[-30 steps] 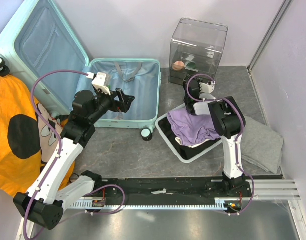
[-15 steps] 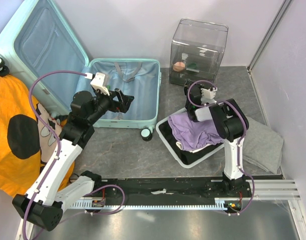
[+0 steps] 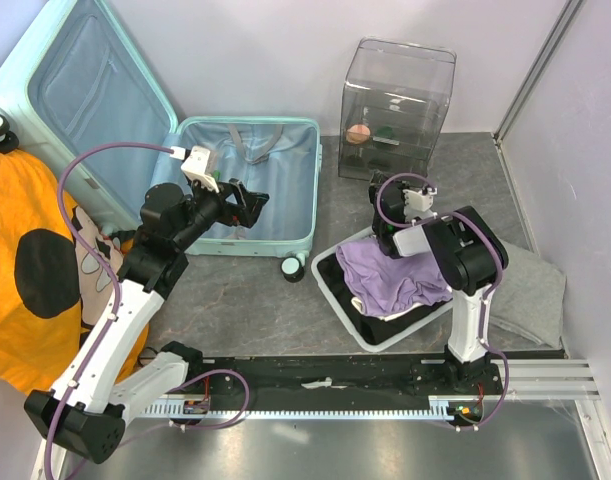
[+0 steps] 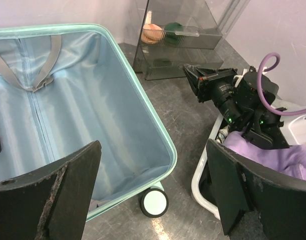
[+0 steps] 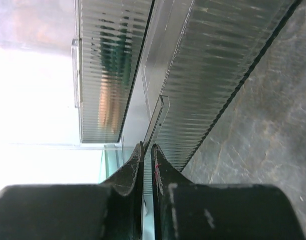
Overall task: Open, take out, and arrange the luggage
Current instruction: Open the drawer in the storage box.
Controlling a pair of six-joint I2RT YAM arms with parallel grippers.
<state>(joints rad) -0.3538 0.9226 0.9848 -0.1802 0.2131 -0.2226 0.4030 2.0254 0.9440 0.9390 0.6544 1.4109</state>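
The mint luggage (image 3: 285, 130) lies open at the back left, its lid (image 3: 95, 90) leaning up and its blue-lined base (image 4: 82, 115) empty apart from grey straps. My left gripper (image 3: 253, 200) hangs open over the base's near right corner (image 4: 153, 150), holding nothing. My right gripper (image 3: 375, 182) points at the lower drawer of the clear box (image 3: 395, 90). In the right wrist view its jaws (image 5: 146, 146) are pinched to a thin slit, and the drawer's clear handle lip (image 5: 160, 112) runs into that slit.
A white basket (image 3: 330, 285) holding a purple cloth (image 3: 385, 270) sits under the right arm. Grey cloth (image 3: 525, 290) lies at the right, orange spotted fabric (image 3: 35, 290) at the left. A suitcase wheel (image 4: 154, 202) stands between luggage and basket.
The right gripper has closed further and drawn back toward the near side from the clear box. The basket has shifted nearer under the right arm. The left arm has stayed put.
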